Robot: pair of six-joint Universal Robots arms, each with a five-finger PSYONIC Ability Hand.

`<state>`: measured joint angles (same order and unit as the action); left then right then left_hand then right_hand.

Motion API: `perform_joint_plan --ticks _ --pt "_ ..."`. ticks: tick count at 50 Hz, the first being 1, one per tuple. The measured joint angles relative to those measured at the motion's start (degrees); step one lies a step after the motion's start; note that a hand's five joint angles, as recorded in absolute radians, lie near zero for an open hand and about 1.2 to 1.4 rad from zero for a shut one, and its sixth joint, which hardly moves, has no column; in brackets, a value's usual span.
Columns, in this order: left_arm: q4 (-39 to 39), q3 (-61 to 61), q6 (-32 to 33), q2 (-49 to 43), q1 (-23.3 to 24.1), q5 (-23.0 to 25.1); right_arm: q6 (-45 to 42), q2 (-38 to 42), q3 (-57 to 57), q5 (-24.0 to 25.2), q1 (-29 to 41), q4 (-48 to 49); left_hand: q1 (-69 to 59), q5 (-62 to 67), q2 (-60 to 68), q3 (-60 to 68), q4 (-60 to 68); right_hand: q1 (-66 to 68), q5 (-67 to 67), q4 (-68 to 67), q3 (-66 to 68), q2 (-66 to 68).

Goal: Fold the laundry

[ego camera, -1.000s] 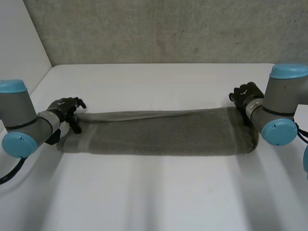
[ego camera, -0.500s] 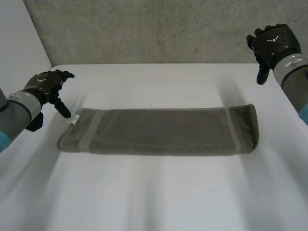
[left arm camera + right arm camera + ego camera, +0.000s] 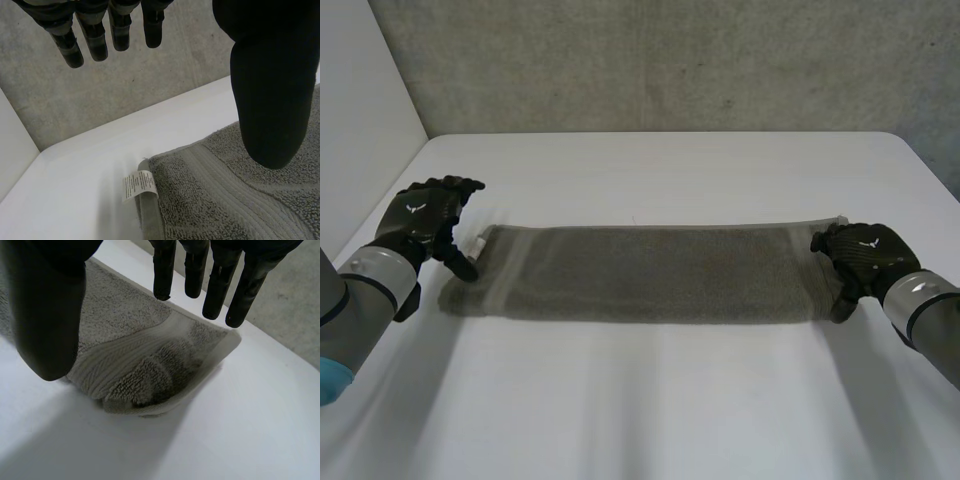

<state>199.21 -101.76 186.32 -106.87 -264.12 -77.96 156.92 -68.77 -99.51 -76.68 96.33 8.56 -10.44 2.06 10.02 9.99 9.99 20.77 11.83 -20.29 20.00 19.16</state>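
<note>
Robot hands (image 3: 425, 215) (image 3: 860, 255) open at towel (image 3: 650, 272) ends.

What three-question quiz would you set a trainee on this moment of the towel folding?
1. True or false: the left hand is pinching the label at the corner of the towel.
2. How does the towel lie on the table? A: in a crumpled heap. B: as a long folded strip, flat across the table. C: hanging over the table's near edge.
3. Fill in: the right hand is at the towel's ___ end, by the robot's own sides.

Key: 1 false: its fingers are straight and clear of the label. 2 B. 3 right.
</note>
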Motion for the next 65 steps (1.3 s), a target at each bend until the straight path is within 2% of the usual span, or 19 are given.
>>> perform_joint_plan --ticks 12,15,18,22,23,26,34,51,52,55,57,59,62,65 --pt "3.1 -1.4 0.0 -0.2 0.0 0.0 2.2 9.2 4.2 -0.2 -2.2 4.0 0.0 0.0 0.0 0.0 0.0 3.4 3.7 -4.3 4.4 4.5" --pt "3.5 -1.5 0.0 -0.2 -0.1 0.0 2.0 10.5 5.2 -0.7 -2.9 4.0 0.0 0.0 0.0 0.0 0.0 12.1 10.4 -12.0 12.6 13.6" --pt "3.7 -1.6 0.0 -0.3 -0.1 0.0 1.8 11.3 6.1 -1.4 -3.5 4.0 0.0 0.0 0.0 0.0 0.0 28.5 25.6 -29.0 29.4 30.7" --pt "3.8 -1.6 0.0 -0.5 -0.1 0.0 1.6 11.5 6.7 -1.9 -4.2 4.0 0.0 0.0 0.0 0.0 0.0 40.8 40.0 -43.3 43.5 44.8" --pt "3.8 -1.6 0.0 -0.5 -0.1 0.0 1.5 11.5 6.8 -2.0 -4.5 4.1 0.0 0.0 0.0 0.0 0.0 46.2 46.7 -50.2 50.3 51.8" --pt "3.8 -1.7 0.0 -0.5 -0.1 0.0 1.0 11.5 7.2 -2.3 -5.2 4.1 0.0 0.0 0.0 0.0 0.0 52.4 54.5 -56.3 56.5 57.8" --pt "4.3 -1.9 0.0 -0.6 -0.1 0.0 -3.3 11.2 7.6 -3.2 -8.3 3.9 0.0 0.0 0.0 0.0 0.0 55.6 55.4 -56.4 56.6 57.9" --pt "4.7 -2.0 0.1 -0.7 -0.1 0.0 -18.3 7.2 11.1 -4.9 -14.1 3.3 0.0 0.0 0.0 0.0 0.0 56.4 56.0 -56.4 56.9 57.9" --pt "4.7 -2.0 0.1 -0.7 -0.1 0.0 -18.6 7.0 11.3 -5.2 -14.1 3.1 0.0 0.0 0.0 0.0 0.0 54.5 54.1 -55.0 55.0 55.9" --pt "4.7 -2.1 0.1 -0.8 -0.1 -0.1 -17.9 6.5 11.2 -5.5 -13.5 2.4 0.0 0.0 0.0 0.0 0.0 33.3 32.0 -34.0 34.1 34.8" --pt "4.7 -2.1 0.1 -0.8 -0.1 -0.1 -16.6 6.2 10.7 -5.3 -13.1 2.0 0.0 0.0 0.0 0.0 0.0 27.7 26.9 -29.2 28.8 29.9" --pt "4.7 -2.1 0.1 -0.7 -0.1 -0.1 -13.6 5.7 9.5 -4.3 -12.4 1.7 0.0 0.0 0.0 0.0 0.0 17.1 15.9 -18.8 18.2 19.2" --pt "4.7 -2.1 0.1 -0.7 -0.1 -0.1 -9.0 5.4 8.1 -1.8 -11.9 1.2 0.0 0.0 0.0 0.0 0.0 7.6 5.3 -8.8 8.7 9.5" --pt "4.7 -2.1 0.1 -0.7 -0.1 -0.1 -5.9 5.4 7.2 0.6 -11.8 0.5 0.0 0.0 0.0 0.0 0.0 4.6 1.7 -5.5 5.5 6.6"
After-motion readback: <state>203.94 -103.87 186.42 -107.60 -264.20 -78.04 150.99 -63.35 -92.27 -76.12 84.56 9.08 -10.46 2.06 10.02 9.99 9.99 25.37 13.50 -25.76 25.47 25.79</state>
